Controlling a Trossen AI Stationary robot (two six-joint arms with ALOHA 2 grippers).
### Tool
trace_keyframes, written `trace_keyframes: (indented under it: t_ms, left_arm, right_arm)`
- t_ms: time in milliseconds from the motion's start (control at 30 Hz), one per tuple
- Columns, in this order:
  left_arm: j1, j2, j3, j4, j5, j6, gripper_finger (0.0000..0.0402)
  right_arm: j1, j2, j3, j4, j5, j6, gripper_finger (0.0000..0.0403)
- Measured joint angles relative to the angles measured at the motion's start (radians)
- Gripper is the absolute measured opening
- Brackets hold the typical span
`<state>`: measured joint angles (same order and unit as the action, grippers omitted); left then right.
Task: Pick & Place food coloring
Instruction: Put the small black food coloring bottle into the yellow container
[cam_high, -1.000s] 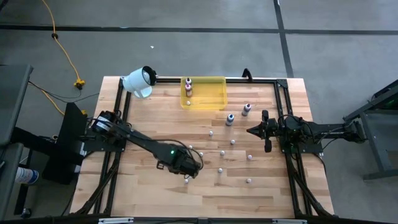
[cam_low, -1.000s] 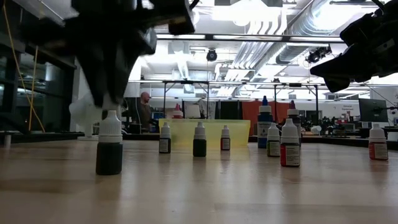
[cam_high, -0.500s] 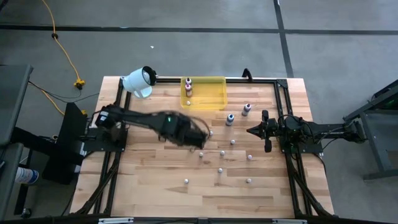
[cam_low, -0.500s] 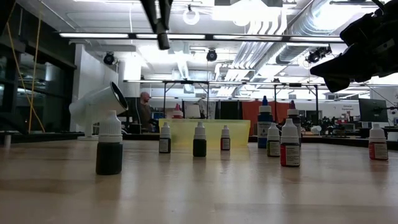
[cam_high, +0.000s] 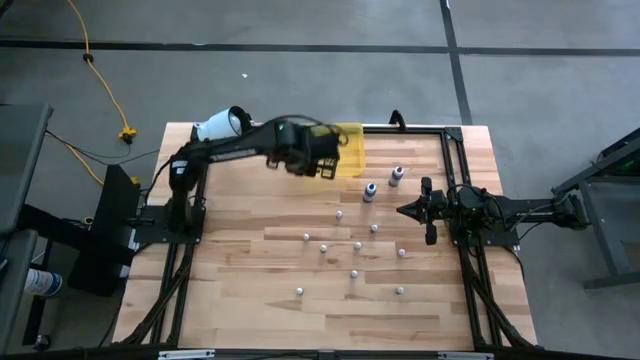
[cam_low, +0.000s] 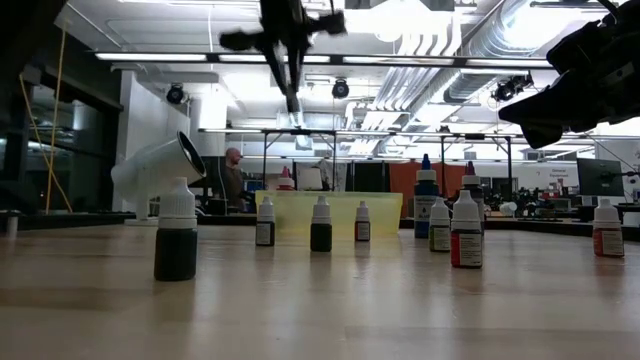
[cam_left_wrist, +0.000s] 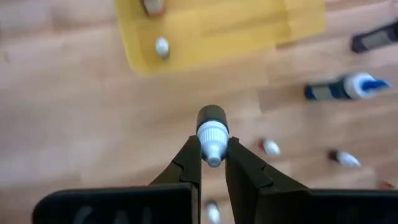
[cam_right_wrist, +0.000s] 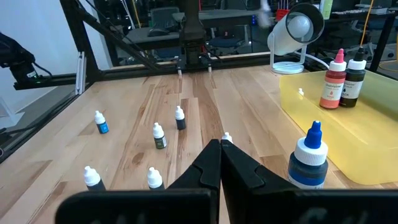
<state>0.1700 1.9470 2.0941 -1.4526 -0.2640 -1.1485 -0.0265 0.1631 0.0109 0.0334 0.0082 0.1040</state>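
Note:
My left gripper (cam_left_wrist: 212, 144) is shut on one small food coloring bottle (cam_left_wrist: 211, 117) with a white cap and a dark body. It hovers high by the near left edge of the yellow tray (cam_high: 352, 140), as the high view shows (cam_high: 322, 163). The tray (cam_left_wrist: 217, 28) holds two taller bottles (cam_right_wrist: 343, 81) and one tiny one (cam_left_wrist: 161, 46). Several more small bottles (cam_high: 354, 273) stand upright across the table's middle, and two taller ones (cam_high: 369, 190) near the tray. My right gripper (cam_right_wrist: 221, 146) waits shut at the table's right side (cam_high: 405, 210). My left gripper pinches the bottle's white cap (cam_left_wrist: 212, 134) at its narrow top end between its two fingers (cam_left_wrist: 189, 165). The fingers come from above, pointing steeply down. The bottle hangs upright below them, body down, lifted well clear of the table.
A white cylinder (cam_high: 222, 128) stands at the far left corner beside the tray. Black frame rails (cam_high: 420, 128) run along the table's far, left and right edges. In the low view one bottle (cam_low: 176, 240) stands close to the near edge.
My left gripper has risen and swept from low over the table's near middle toward the far edge, up to the yellow tray's near left edge, tipping to point more steeply down. The bottles standing on the table have kept their places.

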Motion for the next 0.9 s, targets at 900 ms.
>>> trace_keyframes:
  t_ms: [900]
  left_arm:
    - [0.302,0.261,0.0,0.15,0.184,0.669,0.0031]
  right_arm:
    - [0.0,0.0,0.0,0.0,0.0,0.0,0.0]
